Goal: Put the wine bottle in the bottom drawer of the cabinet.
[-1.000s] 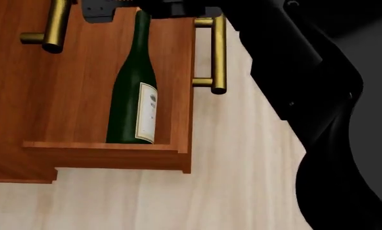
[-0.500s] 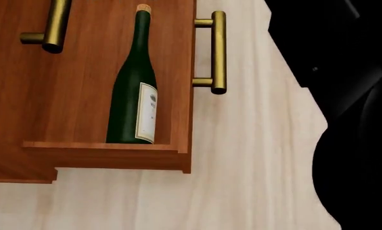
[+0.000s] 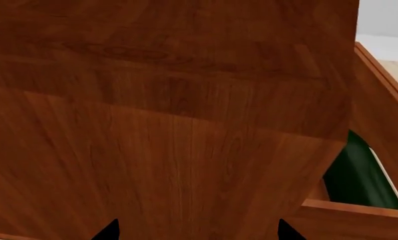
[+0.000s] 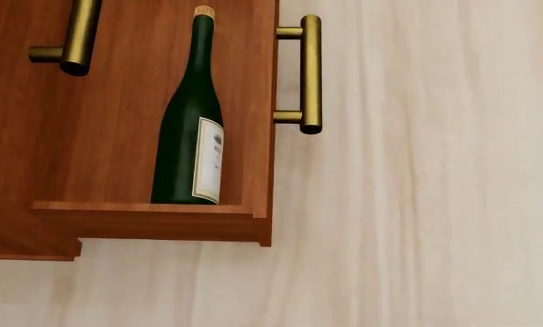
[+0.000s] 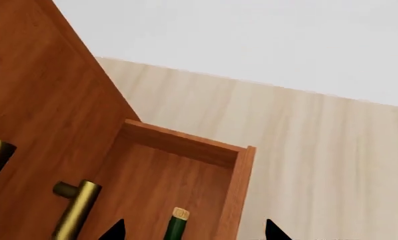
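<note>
The dark green wine bottle (image 4: 191, 129), with tan cork and white label, is inside the open bottom drawer (image 4: 116, 136), free of both grippers. The drawer's brass handle (image 4: 311, 73) points to the right. The drawer sticks out from the reddish-brown cabinet (image 4: 7, 225). Neither gripper shows in the head view. In the right wrist view my right gripper (image 5: 193, 232) is open and held back from the drawer (image 5: 185, 180), with the bottle's cork (image 5: 179, 214) between its fingertips' line of sight. In the left wrist view my left gripper (image 3: 195, 235) is open and faces the cabinet's wooden side (image 3: 172, 100). The bottle (image 3: 355, 175) shows at the edge.
An upper drawer's brass handle (image 4: 75, 34) shows above the open drawer and also in the right wrist view (image 5: 75, 210). Pale wooden floor (image 4: 417, 170) spreads to the right of the cabinet. A pale wall (image 5: 252, 35) stands beyond.
My right arm has let go of the bottle's neck and drawn back to the right, out of the head view. The bottle stays in the drawer, unmoved.
</note>
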You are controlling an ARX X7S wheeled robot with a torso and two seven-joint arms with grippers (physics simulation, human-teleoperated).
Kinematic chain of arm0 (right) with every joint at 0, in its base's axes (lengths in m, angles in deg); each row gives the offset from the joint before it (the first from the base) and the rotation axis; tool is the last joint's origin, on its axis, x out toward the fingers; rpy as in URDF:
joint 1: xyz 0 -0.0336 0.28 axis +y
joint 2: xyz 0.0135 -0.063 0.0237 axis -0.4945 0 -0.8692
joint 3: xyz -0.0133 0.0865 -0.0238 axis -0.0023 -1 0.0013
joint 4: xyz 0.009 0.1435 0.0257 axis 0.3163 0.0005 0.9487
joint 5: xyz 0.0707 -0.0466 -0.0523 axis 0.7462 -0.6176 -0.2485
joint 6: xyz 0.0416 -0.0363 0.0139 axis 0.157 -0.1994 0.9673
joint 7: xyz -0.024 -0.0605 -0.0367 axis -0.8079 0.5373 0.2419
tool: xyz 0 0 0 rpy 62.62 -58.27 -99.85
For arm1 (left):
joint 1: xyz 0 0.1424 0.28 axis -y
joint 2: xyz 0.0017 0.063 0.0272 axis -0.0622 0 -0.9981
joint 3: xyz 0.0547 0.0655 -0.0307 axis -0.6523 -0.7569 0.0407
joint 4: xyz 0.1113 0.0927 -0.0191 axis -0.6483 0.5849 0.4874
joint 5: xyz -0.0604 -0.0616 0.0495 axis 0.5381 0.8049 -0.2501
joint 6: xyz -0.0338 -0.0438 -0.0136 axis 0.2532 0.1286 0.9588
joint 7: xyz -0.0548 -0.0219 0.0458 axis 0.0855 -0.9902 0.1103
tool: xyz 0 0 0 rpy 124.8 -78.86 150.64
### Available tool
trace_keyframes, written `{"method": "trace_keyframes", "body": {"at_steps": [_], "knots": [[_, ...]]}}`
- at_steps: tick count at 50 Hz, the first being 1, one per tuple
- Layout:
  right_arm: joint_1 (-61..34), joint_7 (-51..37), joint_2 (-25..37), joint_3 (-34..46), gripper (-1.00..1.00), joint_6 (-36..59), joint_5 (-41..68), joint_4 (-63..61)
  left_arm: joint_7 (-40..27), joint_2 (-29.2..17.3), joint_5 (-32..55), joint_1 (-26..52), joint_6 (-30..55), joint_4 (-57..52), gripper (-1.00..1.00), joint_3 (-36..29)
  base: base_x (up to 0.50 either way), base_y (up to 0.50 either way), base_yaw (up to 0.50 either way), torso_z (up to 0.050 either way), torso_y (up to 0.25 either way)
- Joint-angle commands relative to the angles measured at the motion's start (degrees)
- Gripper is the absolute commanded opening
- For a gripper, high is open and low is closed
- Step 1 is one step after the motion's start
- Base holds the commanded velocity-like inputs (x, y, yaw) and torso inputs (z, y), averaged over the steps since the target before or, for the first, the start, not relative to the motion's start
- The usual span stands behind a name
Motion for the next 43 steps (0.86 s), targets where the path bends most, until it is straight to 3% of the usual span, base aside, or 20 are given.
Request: {"method": "trace_keyframes", "body": {"at_steps": [1,12,24,43], "knots": [[-0.2,-10.1,12.4,-5.6,1.0,-3.1,4.3,-21.5,-0.4,0.3,0.2,0.1,0.9,-0.3,1.0,0.2,0.0,0.0,0.0,0.0,0.0],[1.5,-19.1,22.1,-9.5,1.0,-6.0,8.6,-39.1,-0.4,-0.1,0.3,-0.1,0.9,-0.4,1.0,0.4,0.0,0.0,0.0,0.0,0.0],[5.6,-21.3,31.0,-13.0,1.0,-10.8,9.8,-50.2,-1.2,-2.3,0.7,1.4,3.1,-2.6,1.0,1.2,0.0,0.0,0.0,0.0,0.0],[5.5,-28.3,38.7,-14.5,1.0,-10.5,6.3,-65.0,-1.5,-3.3,0.2,1.5,3.5,-3.7,1.0,1.6,0.0,0.0,0.0,0.0,0.0]]}}
